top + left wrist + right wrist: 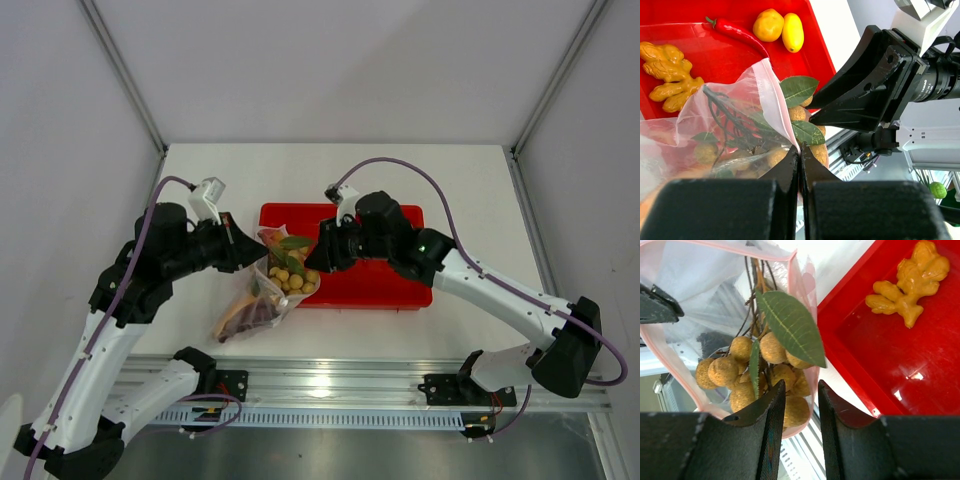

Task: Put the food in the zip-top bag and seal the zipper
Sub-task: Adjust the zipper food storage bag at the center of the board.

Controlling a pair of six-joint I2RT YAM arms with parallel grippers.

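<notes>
One bunch of tan fruits [765, 370] sits half inside the zip-top bag [730, 105] at the red tray's [920, 365] left end, my left gripper [800, 150] clamped on its mouth, my right gripper [801, 387] slightly parted, seemingly empty; two yellow fruits [769, 25] lie untouched and the zipper [730, 246] is unsealed.

Tan fruits [772, 347], red tray [370, 290]

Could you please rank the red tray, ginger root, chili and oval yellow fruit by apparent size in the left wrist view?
1. red tray
2. ginger root
3. chili and oval yellow fruit: unsure, the chili is longer but far thinner.
</notes>
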